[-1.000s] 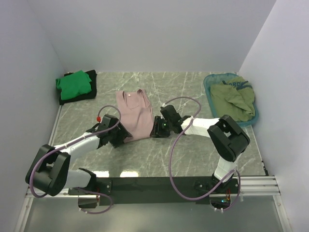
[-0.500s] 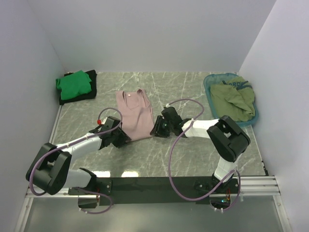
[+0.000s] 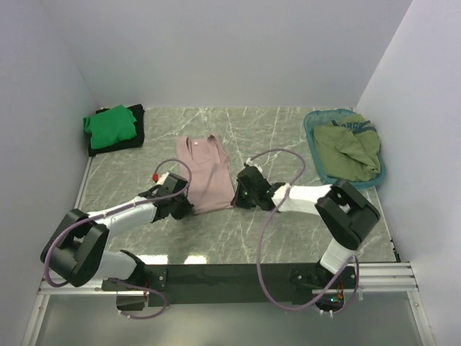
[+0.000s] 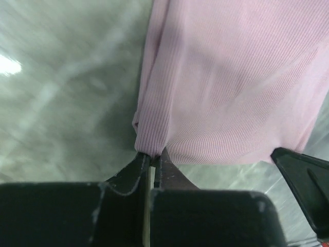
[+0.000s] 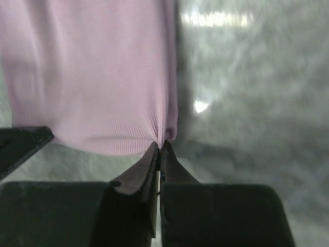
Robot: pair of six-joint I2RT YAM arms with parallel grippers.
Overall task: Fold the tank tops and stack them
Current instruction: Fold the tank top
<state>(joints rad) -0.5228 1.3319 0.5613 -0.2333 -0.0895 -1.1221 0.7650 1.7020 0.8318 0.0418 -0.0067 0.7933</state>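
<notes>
Top view: pink top (image 3: 205,175) at centre, dragged slightly right and nearer than a second ago; green top (image 3: 109,124) on black top (image 3: 135,138) far left; olive top (image 3: 347,148) in basket (image 3: 310,128) far right.
Left wrist: left gripper (image 4: 150,156) pinching the near-left hem corner.
Right wrist: right gripper (image 5: 160,146) pinching the near-right corner.

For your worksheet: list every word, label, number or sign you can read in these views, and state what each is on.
On the olive green tank top in the teal basket: dark printed letters near its far edge, too small and blurred to read.
On the dusty pink tank top: no text visible in any view.
Nothing else shows readable text.
</notes>
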